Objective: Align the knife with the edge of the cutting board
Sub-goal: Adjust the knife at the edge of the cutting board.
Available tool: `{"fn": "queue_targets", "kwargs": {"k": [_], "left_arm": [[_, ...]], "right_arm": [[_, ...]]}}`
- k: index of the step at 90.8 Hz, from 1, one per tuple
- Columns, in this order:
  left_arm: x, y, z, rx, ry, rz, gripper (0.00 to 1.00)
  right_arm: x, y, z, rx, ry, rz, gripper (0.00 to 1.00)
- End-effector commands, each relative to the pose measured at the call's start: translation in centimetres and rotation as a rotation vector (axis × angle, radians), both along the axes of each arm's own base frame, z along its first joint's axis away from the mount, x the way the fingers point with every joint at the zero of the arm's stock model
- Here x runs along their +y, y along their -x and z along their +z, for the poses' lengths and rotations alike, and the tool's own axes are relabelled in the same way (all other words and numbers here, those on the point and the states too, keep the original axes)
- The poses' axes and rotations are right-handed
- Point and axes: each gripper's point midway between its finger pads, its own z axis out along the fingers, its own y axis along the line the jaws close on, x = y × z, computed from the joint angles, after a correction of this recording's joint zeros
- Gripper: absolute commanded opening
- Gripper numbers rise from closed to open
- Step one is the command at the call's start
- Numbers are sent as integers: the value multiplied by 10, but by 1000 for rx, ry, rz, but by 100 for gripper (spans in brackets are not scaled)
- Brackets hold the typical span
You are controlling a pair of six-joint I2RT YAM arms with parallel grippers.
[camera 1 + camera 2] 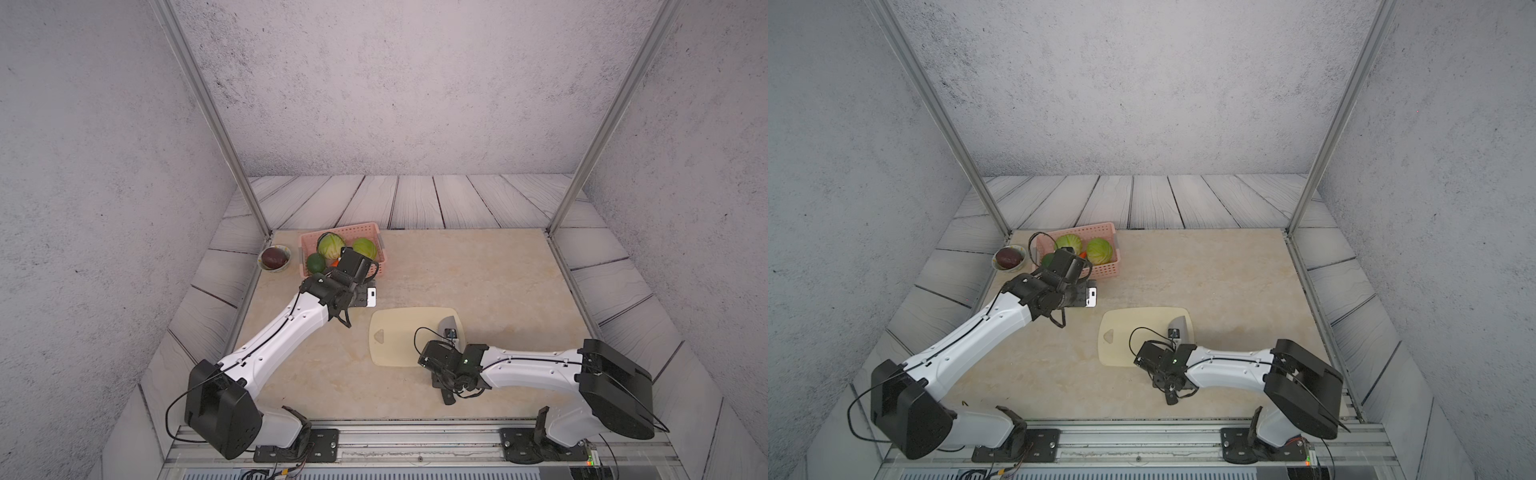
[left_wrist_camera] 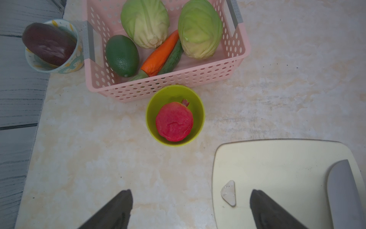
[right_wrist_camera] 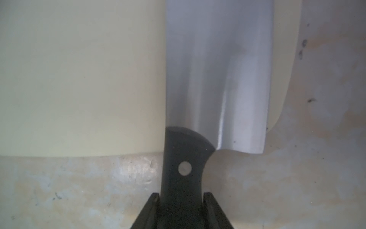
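The knife (image 3: pixel 217 79) lies along the right edge of the cutting board (image 3: pixel 79 79); only release seems left: right end effector (image 3: pixel 181 210) grips the handle (image 3: pixel 182 158), left end effector (image 2: pixel 191 193) is open.

Grey-bladed knife (image 3: pixel 217 69), cream cutting board (image 3: pixel 79 79), perforated pink basket (image 2: pixel 168 87).

Two cabbages (image 2: pixel 145 21), two bowls (image 2: pixel 198 111), one knife (image 3: pixel 217 69)
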Motion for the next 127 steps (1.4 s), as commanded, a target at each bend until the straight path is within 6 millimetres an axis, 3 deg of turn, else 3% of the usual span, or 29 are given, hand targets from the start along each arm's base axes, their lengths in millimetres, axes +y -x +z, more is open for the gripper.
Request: {"fn": "queue_targets", "kwargs": {"k": [1, 25, 66, 91, 127], "left_arm": [[-3, -1, 5, -5, -12, -14, 98], [-5, -2, 4, 0, -12, -22, 98], [-6, -2, 2, 5, -16, -24, 98], [-6, -1, 1, 8, -19, -28, 98], [-5, -1, 3, 2, -30, -28, 98]], "right_arm": [[-1, 2, -4, 21, 10, 8, 46], [-7, 11, -11, 54, 9, 12, 56], [-7, 28, -17, 71, 29, 23, 56], [-14, 27, -16, 51, 52, 17, 44], [-20, 16, -9, -15, 88, 19, 18]]}}
